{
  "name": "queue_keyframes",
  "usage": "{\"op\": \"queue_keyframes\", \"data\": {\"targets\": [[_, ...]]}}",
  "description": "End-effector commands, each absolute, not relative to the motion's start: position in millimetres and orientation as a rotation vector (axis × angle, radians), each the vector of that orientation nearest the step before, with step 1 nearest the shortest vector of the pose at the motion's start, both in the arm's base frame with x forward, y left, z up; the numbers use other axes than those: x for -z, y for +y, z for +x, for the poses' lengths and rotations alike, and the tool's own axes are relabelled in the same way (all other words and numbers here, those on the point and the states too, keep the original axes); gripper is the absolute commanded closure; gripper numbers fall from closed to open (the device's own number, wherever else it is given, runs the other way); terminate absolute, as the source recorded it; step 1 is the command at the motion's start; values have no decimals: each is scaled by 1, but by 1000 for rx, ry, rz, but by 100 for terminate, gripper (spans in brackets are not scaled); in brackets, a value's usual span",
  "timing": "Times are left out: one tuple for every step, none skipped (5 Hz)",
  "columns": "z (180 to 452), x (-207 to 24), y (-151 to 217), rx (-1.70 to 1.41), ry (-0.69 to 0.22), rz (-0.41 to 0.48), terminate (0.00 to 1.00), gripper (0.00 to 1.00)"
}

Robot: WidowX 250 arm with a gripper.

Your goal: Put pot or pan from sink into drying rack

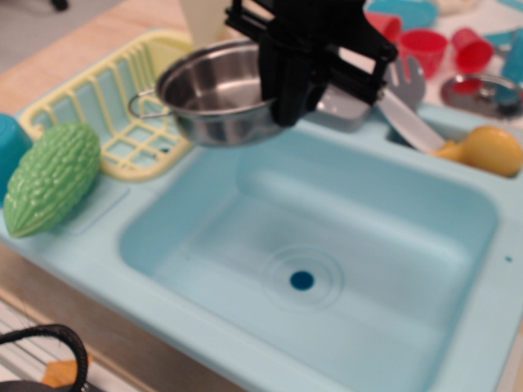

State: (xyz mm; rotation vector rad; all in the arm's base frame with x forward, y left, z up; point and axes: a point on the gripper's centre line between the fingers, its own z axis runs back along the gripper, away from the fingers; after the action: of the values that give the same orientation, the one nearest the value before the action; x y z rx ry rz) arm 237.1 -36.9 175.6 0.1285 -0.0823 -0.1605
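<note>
Gripper (282, 106) is clamping the right rim of the pot (208, 90), holding it in the air above the sink's (392, 245) left rear edge, partly over the drying rack (98, 106); transfer step looks to be in hand. Next move is calling for more leftward travel, lowering inside the rack's ribs, then release; pot is showing shiny steel, empty, tilting slightly, one wire loop handle pointing left.

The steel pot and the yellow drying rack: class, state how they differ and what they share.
The pot is shiny metal and round; the drying rack is pale yellow plastic and rectangular. The pot hangs in the air, clamped by the gripper; the rack rests beside the sink. The pot has solid walls; the rack is open ribs. Both are open at the top; only the pot is empty.
</note>
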Motion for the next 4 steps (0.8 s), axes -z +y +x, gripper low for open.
{"op": "queue_keyframes", "data": {"targets": [[242,-188,-10,115,-129,130,0,100],[244,-190,8,108,-132,132,0,100],[248,-188,27,93,-119,122,0,100],[250,-182,51,89,-90,103,0,100]]}}
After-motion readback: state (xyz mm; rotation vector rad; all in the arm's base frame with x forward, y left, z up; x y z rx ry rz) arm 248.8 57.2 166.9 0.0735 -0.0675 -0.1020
